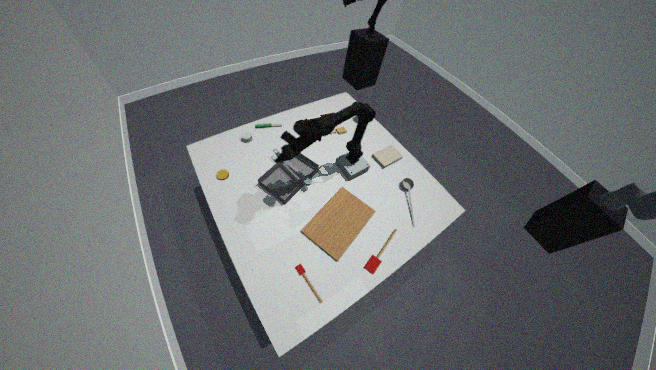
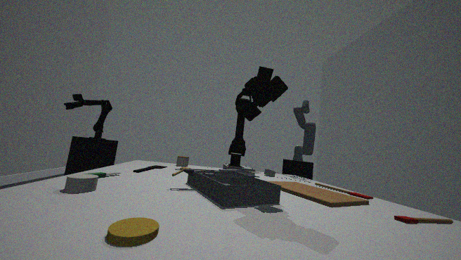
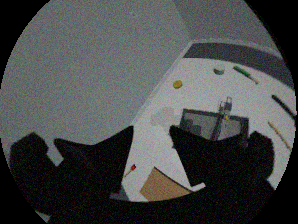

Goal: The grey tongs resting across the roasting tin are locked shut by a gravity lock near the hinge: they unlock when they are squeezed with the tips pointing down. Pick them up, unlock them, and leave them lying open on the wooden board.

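Observation:
The grey tongs (image 1: 278, 153) (image 3: 228, 105) lie across the dark roasting tin (image 1: 273, 193) (image 2: 246, 195) (image 3: 235, 117), one end jutting past its rim. Their arms look close together; the lock cannot be made out. My gripper (image 1: 284, 147) (image 2: 273, 81) (image 3: 152, 128) is partly open and empty. It hangs high above the table near the tin. In the wrist view the tin is beyond the right finger, which hides its lower part. In the top view my arm covers the tin's back edge. The wooden board (image 1: 340, 225) (image 2: 316, 193) (image 3: 162, 187) bears nothing.
A yellow disc (image 1: 222, 174) (image 2: 133, 228) and a pale round thing (image 1: 246, 137) (image 2: 81, 183) are beyond the tin. Two red-headed spatulas (image 1: 372, 264) (image 1: 300, 270), a strainer (image 1: 407, 185) and a pale block (image 1: 387, 156) lie around the board and my base.

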Motion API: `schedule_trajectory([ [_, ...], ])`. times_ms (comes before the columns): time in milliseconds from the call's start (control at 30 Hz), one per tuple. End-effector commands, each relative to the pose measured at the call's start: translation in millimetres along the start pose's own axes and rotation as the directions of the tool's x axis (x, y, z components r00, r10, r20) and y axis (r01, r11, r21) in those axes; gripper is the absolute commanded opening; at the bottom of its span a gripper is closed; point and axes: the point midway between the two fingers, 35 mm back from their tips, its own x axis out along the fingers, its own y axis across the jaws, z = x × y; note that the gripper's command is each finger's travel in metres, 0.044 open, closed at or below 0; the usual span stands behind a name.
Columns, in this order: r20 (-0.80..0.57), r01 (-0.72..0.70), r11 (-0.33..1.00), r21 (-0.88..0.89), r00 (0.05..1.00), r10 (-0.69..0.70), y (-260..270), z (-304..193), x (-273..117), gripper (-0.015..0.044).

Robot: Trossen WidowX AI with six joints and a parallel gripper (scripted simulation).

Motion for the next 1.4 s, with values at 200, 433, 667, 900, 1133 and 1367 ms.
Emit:
schedule_trajectory([
  [200, -0.222, 0.276, 0.956, 0.103, 0.943, -0.248, -157, 13, 42, 0.0260],
  [433, -0.402, 0.413, 0.872, 0.263, 0.868, -0.290, -262, 7, 33, 0.0260],
  [667, -0.424, 0.426, 0.858, 0.288, 0.860, -0.285, -274, 5, 30, 0.0260],
  [900, -0.424, 0.427, 0.858, 0.288, 0.860, -0.285, -277, 4, 25, 0.0260],
  [1133, -0.424, 0.426, 0.858, 0.288, 0.860, -0.285, -278, 3, 27, 0.0260],
  [1367, -0.424, 0.426, 0.858, 0.288, 0.860, -0.285, -281, -1, 37, 0.0260],
])
